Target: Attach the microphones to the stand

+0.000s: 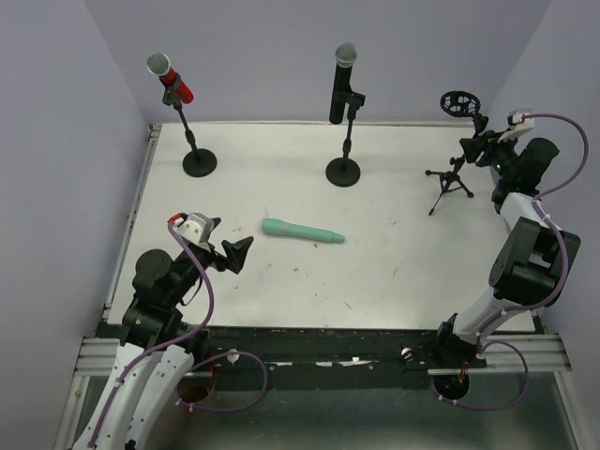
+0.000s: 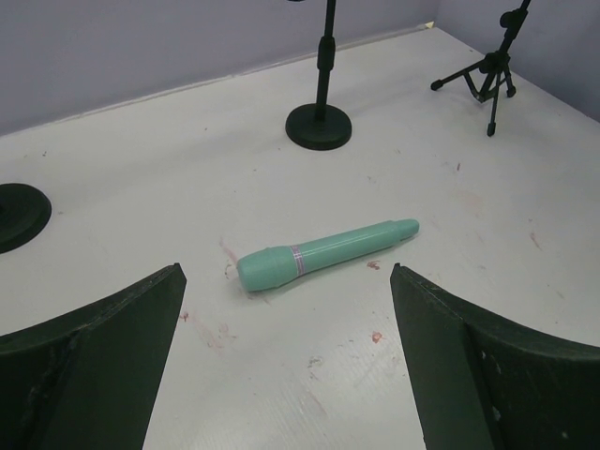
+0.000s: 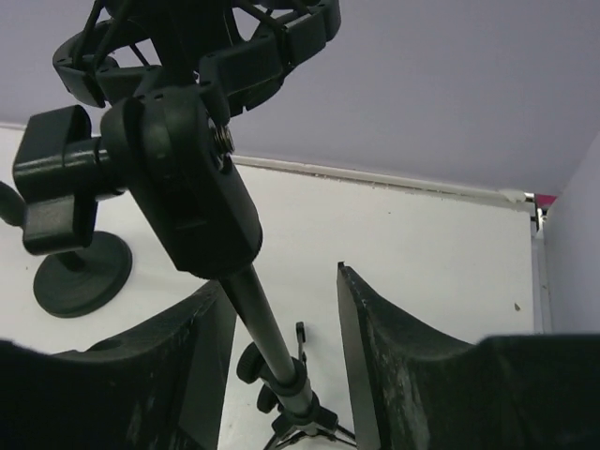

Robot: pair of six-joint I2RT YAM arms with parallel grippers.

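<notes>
The left gripper [image 2: 286, 270] is spread wide near the green microphone [image 2: 323, 253]; the tripod pole [image 3: 269, 330] is straddled, unpinched, by the half-open right gripper [image 3: 282, 277].

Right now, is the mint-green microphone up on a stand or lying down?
Lying down. The mint-green microphone rests flat on the table, apart from the tripod stand, whose holder is empty.

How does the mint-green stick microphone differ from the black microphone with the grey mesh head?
The mint-green microphone lies flat on the white table; the black microphone stands nearly upright, clipped in a round-base stand. The green one is mint green with a thin pinkish band below its head; the black one has a grey mesh head. Both are slim handheld sticks.
</notes>
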